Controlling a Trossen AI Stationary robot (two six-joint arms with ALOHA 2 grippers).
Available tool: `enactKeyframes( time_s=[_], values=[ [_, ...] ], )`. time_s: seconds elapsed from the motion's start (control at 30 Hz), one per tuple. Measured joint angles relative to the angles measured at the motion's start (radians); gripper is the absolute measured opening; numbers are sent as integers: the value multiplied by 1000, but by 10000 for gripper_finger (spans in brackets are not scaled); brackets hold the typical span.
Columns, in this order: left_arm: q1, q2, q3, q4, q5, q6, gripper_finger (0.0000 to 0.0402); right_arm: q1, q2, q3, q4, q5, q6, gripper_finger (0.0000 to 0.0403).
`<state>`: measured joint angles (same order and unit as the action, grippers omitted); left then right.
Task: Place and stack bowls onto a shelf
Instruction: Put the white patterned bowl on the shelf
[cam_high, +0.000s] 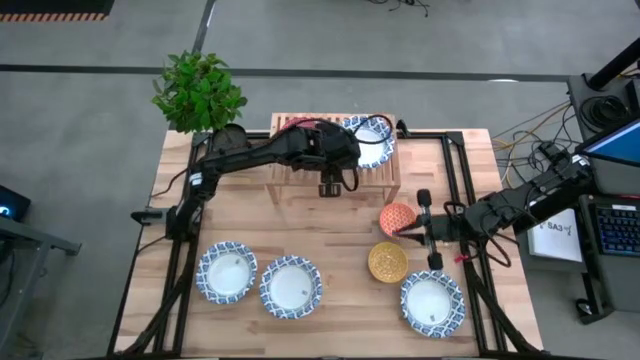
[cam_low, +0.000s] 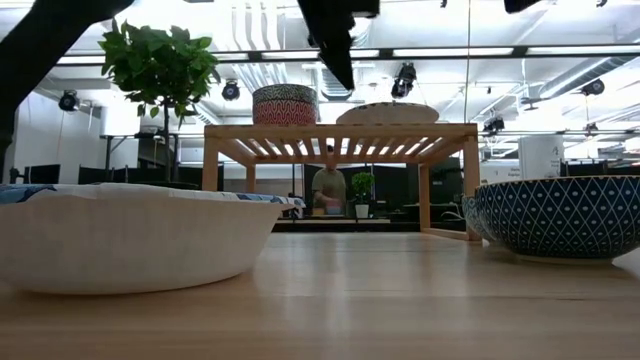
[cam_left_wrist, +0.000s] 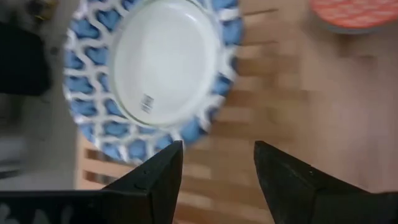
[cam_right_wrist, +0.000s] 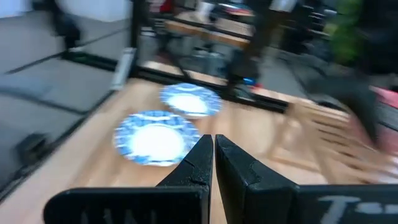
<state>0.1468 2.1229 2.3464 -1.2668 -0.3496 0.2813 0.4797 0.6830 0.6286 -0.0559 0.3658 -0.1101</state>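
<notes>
The light-wood shelf (cam_high: 300, 172) stands at the table's far side. On its slats rests a wide blue-rimmed bowl (cam_left_wrist: 161, 68), near the shelf's right end (cam_high: 372, 140). A small pink patterned bowl (cam_low: 285, 105) sits to its left. My left gripper (cam_left_wrist: 217, 149) is open and hovers above the shelf's near edge (cam_high: 335, 188), holding nothing. An orange bowl (cam_high: 397, 218) and a yellow bowl (cam_high: 387, 262) sit on the table right of centre. My right gripper (cam_right_wrist: 213, 140) is shut and hovers above and just right of the orange bowl (cam_high: 408, 228). My right gripper's shut fingers lie level from the table's right, well above the orange bowl's right rim (cam_high: 407, 222). They do not touch it. Nothing shows between the fingers in the right wrist view.
Three wide blue-rimmed bowls rest along the near edge, at left (cam_high: 227, 272), at centre (cam_high: 291, 286) and at right (cam_high: 432, 303). A potted plant (cam_high: 198, 92) stands at the far left corner. Black frame rails (cam_high: 462, 170) run along both sides of the table.
</notes>
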Motion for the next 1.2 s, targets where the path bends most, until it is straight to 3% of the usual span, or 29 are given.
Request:
enactKeyframes(
  time_s=[0.13,0.4,0.5,0.67,0.97,1.2],
  values=[
    [-3,-47,-15,-48,72,-30,180,-1,6,0,-1,122,71,9],
    [-67,-238,-143,-20,72,-107,148,-37,52,-1,-8,262,204,9],
    [-94,-357,-267,72,71,-127,135,-77,82,-1,-18,264,228,9],
    [-142,-590,-588,329,70,-171,124,-167,122,3,-39,264,305,9],
    [-224,-957,-1062,745,44,-255,123,-379,222,159,-297,146,415,9],
    [-239,-1170,-1321,911,-48,-273,123,-536,332,296,-447,-16,417,9]
  ],
)
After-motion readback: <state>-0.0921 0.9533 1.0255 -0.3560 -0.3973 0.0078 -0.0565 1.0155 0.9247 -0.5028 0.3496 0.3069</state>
